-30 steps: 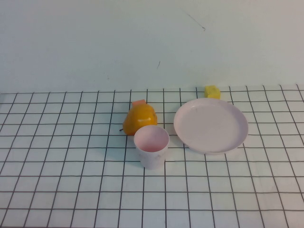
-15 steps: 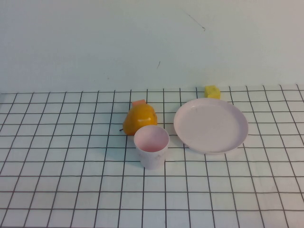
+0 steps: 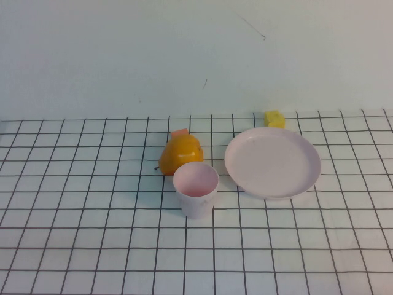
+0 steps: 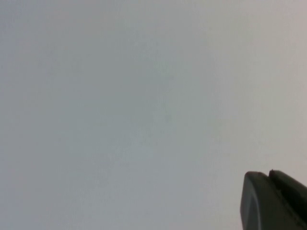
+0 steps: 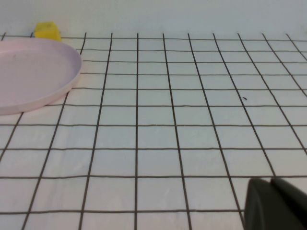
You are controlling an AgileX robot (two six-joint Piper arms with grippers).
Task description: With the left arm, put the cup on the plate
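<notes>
Black grid lines cross the white tabletop (image 3: 73, 246), where the cup (image 3: 196, 189) stands upright near the middle, apart from the plate (image 3: 272, 162) toward the far edge, an orange pear (image 3: 180, 153) just behind it. Beside the plate's far rim sits a yellow block (image 3: 274, 118). Facing a blank wall, the left claw (image 4: 274, 201) is closed and empty; the right claw (image 5: 276, 203) hangs low over the tabletop, also closed and empty.

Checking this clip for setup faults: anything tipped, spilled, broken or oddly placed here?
Nothing stands out. The cup stands upright and empty beside the bare plate; an orange toy fruit and a yellow block sit behind them. Neither arm shows over the table from above; the left gripper faces a blank surface.
</notes>
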